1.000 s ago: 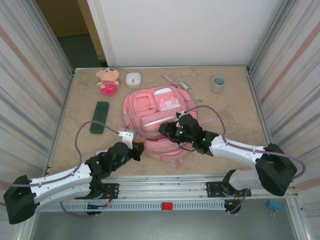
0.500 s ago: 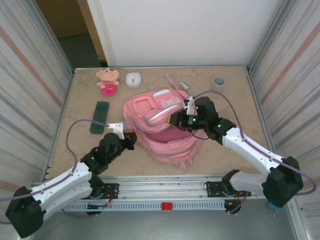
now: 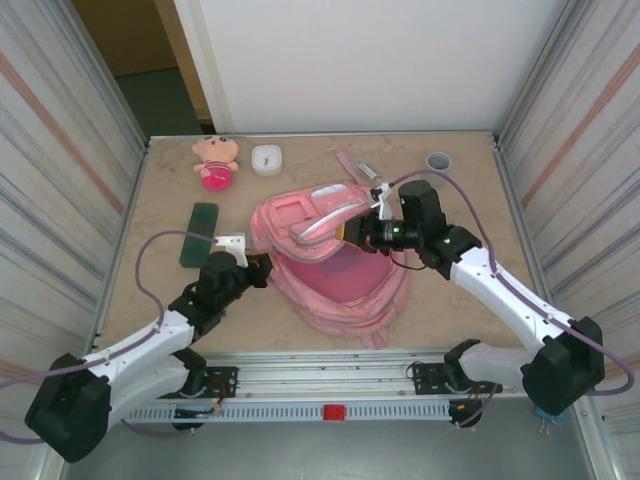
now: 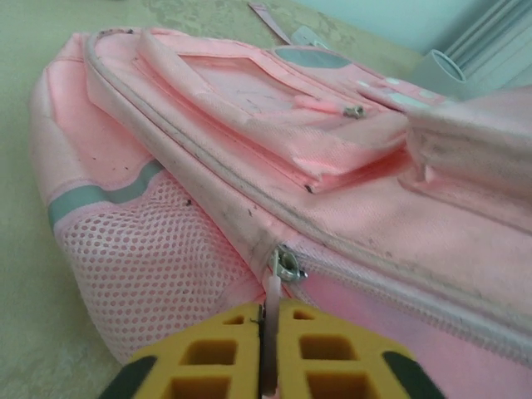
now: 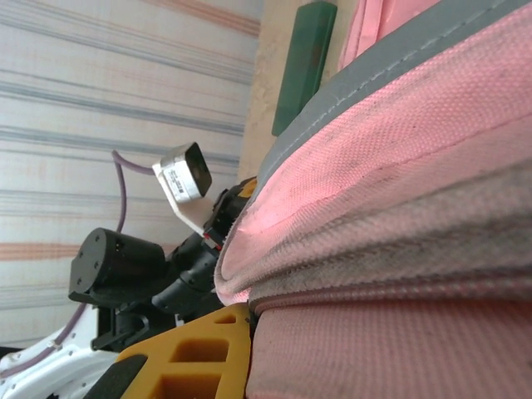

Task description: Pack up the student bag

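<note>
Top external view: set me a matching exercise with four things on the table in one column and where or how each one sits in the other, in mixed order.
Things:
1. plush doll
2. green flat case
3. grey cup
4. student bag

Places or states:
a. far edge of the table, right side
b. far edge, left side
c. middle, its top flap raised
d. lying flat, left of the bag

Pairs: 1-b, 2-d, 3-a, 4-c
</note>
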You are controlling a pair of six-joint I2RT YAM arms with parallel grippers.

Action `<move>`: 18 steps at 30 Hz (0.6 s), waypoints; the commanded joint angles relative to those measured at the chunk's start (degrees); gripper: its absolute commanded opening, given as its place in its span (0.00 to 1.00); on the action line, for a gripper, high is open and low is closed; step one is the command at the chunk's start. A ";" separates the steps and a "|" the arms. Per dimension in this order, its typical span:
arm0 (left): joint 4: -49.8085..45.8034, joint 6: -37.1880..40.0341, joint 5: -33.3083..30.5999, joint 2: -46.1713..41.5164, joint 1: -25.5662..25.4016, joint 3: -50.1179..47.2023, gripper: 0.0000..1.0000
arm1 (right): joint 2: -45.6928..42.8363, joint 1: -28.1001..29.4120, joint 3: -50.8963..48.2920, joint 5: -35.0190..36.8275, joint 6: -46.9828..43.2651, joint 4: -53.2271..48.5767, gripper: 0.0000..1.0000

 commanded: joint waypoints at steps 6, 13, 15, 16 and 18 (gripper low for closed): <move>-8.77 -3.18 -6.94 -1.54 2.96 5.32 0.46 | -2.92 3.35 -4.14 24.68 4.13 11.47 0.04; -22.07 -0.42 3.22 3.46 14.64 14.41 0.62 | 1.45 9.59 -4.31 36.24 4.09 14.73 0.25; -24.39 0.55 7.20 6.35 18.09 16.65 0.76 | 1.67 10.85 -3.21 37.43 2.96 11.26 0.37; -25.75 1.51 8.99 8.06 19.67 18.00 0.83 | 1.30 11.62 -2.93 38.70 2.17 8.76 0.46; -29.14 3.58 9.93 10.66 22.01 21.01 0.90 | -0.11 12.76 -2.82 40.05 0.56 4.28 0.57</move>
